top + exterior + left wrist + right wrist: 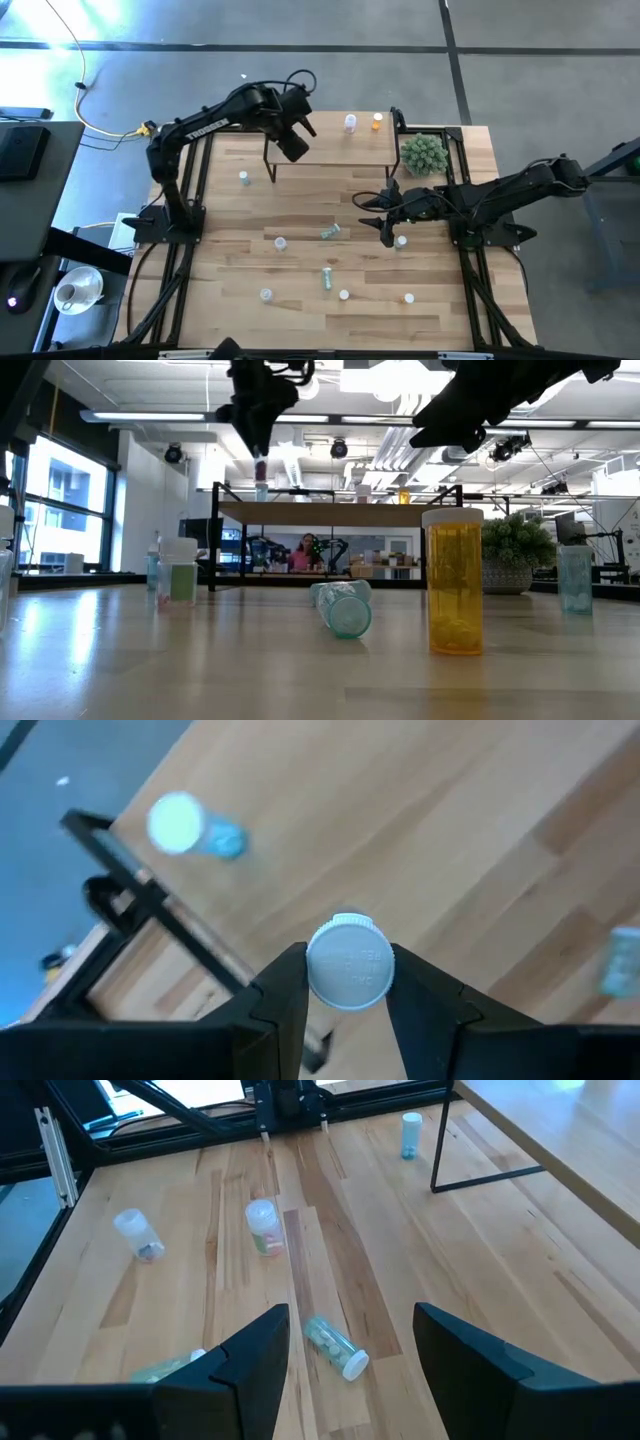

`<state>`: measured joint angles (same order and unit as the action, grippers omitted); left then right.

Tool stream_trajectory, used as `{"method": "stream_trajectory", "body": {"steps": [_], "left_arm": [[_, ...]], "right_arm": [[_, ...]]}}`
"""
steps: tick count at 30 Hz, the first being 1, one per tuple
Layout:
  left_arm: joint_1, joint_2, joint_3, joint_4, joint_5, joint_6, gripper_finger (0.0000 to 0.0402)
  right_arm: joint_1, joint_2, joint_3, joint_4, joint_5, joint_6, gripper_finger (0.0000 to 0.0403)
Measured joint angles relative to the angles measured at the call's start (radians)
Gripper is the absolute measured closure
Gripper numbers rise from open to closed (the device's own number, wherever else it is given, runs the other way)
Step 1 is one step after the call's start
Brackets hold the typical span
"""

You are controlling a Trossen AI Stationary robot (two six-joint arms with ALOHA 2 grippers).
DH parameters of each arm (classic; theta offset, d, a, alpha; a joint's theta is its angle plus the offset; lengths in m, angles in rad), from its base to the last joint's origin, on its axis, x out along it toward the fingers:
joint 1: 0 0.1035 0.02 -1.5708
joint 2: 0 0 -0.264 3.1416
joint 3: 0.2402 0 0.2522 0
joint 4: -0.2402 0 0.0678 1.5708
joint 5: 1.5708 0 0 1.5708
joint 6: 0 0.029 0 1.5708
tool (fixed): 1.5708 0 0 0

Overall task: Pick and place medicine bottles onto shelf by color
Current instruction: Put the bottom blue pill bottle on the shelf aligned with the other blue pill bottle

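Observation:
My left gripper [294, 148] is over the left end of the small light-wood shelf [345, 150] and is shut on a white-capped medicine bottle [348, 963]. In the low view the bottle's body [262, 470] shows below the fingers, a little above the shelf board [330, 513]. A pale bottle [350, 123] and an orange bottle [377, 121] stand on the shelf's far right. My right gripper [386, 222] is open and empty above the table's middle right. A green bottle [335, 1345] lies on its side on the table between and beyond its fingers. My left gripper pinches the bottle between its two fingers at the sides of the white cap [322, 970]. The fingers come from above, pointing down. The bottle hangs upright below them, clear of the shelf board.
Several bottles are on the table: a blue one [244, 178] near the shelf's left legs, white ones [281, 243] [402, 241], green ones lying down [330, 232] [327, 278], an orange one [408, 298] near the front. A spiky green plant ball [424, 153] sits right of the shelf.

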<state>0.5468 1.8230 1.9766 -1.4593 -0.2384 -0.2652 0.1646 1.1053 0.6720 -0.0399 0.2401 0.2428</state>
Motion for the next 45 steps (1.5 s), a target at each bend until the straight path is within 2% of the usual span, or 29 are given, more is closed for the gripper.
{"method": "stream_trajectory", "body": {"steps": [3, 27, 35, 45], "left_arm": [[0.004, 0.000, 0.000, -0.026, -0.035, 0.001, 0.0291], [-0.093, -0.004, 0.000, -0.080, -0.044, 0.024, 0.0291], [-0.119, -0.004, -0.001, -0.105, -0.082, 0.008, 0.0291], [-0.070, -0.005, -0.001, -0.083, -0.068, 0.044, 0.0291]], "right_arm": [[0.000, 0.000, 0.000, 0.000, 0.000, 0.000, 0.0199], [0.000, 0.000, 0.000, -0.003, 0.000, 0.000, 0.0199], [0.000, 0.000, 0.000, -0.003, -0.001, 0.000, 0.0199], [0.000, 0.000, 0.000, -0.003, -0.001, 0.002, 0.0199]]}}
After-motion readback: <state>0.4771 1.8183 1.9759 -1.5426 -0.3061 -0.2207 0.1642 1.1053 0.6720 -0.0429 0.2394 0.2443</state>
